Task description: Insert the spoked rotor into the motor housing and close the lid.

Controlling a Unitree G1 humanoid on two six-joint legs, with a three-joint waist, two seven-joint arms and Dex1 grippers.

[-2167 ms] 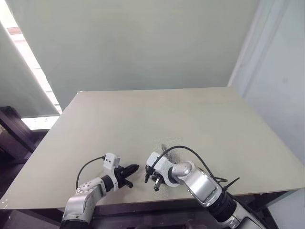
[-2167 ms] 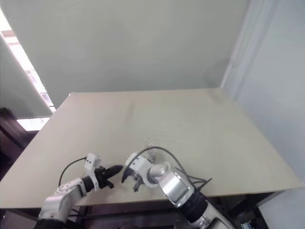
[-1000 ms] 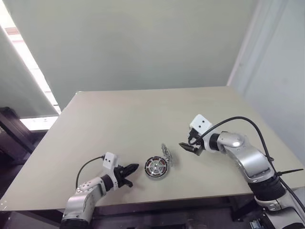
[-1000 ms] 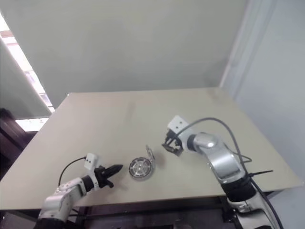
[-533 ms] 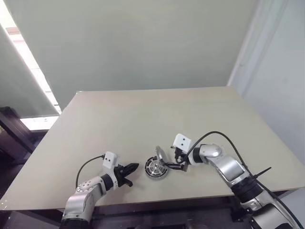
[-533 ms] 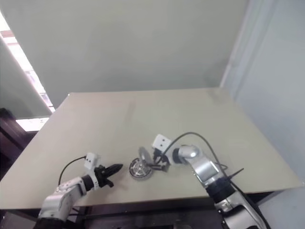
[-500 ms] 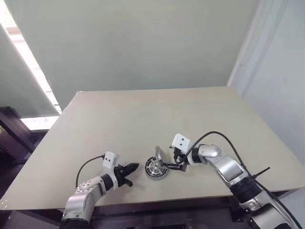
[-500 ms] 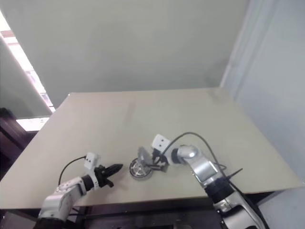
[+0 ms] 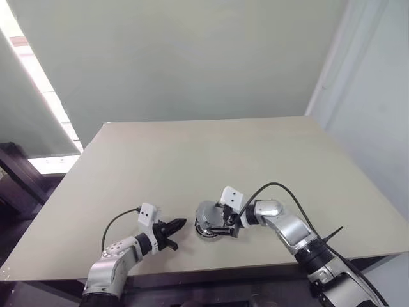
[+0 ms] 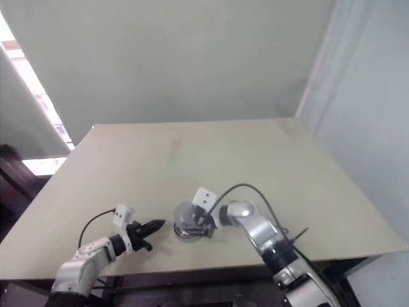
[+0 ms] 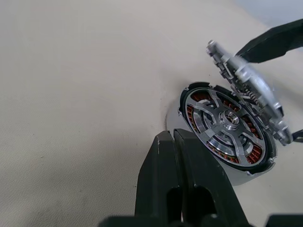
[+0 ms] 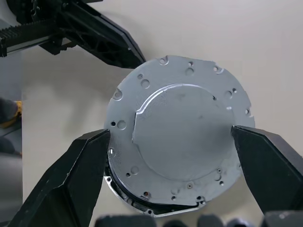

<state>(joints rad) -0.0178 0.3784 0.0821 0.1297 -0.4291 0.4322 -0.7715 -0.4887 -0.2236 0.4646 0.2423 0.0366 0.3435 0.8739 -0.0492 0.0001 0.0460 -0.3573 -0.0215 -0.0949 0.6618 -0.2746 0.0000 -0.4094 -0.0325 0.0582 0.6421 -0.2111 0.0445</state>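
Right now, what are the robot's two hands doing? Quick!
Left gripper: shut, holding nothing.
Right gripper: wide open around the lid.

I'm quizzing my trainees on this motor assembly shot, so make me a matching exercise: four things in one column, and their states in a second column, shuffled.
Things:
1. left gripper
2. right gripper
3. spoked rotor
4. lid

States:
A. seated in the motor housing, over the copper windings
B. tilted half-closed above the housing
C. fingers shut, holding nothing, beside the housing
D. fingers spread wide, one at each side of the lid

Pairs: 1-C, 2-D, 3-A, 4-B
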